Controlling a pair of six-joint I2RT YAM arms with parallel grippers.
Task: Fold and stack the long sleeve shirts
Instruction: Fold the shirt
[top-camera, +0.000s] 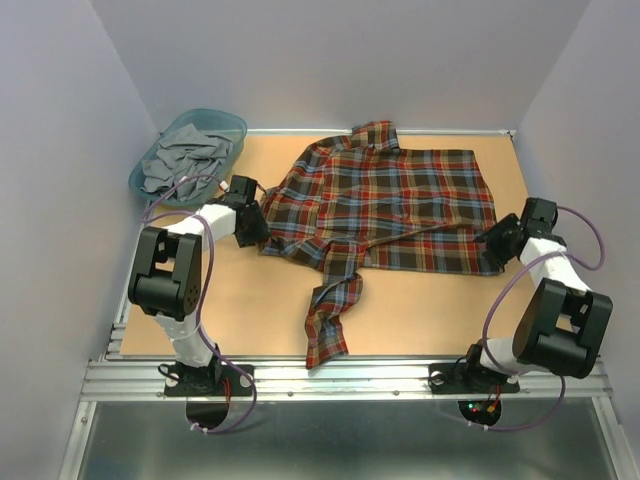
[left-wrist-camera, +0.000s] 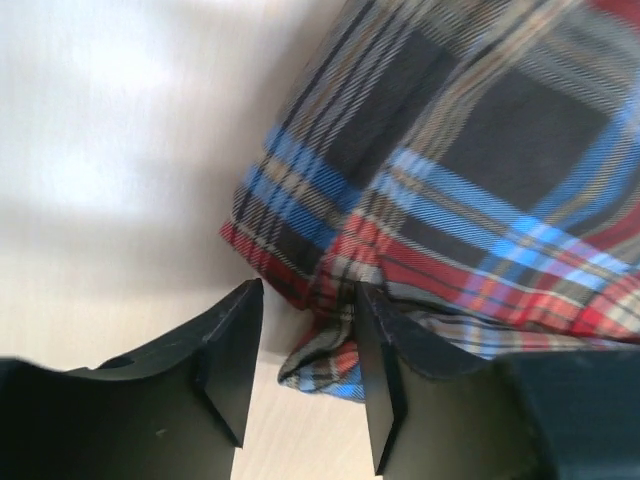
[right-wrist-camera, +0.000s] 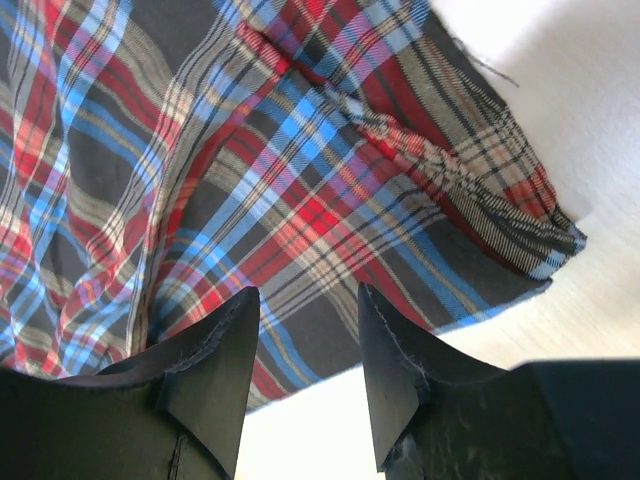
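Left pincer (left-wrist-camera: 310, 292) and right pincer (right-wrist-camera: 308, 292) half-open at plaid shirt (top-camera: 385, 200), tan table (top-camera: 250, 300), pale walls (top-camera: 330, 60)

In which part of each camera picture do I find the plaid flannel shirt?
Top external: plaid flannel shirt at centre, spread open.
Left wrist: plaid flannel shirt at upper right.
Right wrist: plaid flannel shirt fills upper left.
Shared landmark: bare table bordering its edge.

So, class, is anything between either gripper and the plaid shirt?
Nothing visible: left gripper at the left edge of the red, navy and yellow plaid flannel shirt, right gripper at its right edge.
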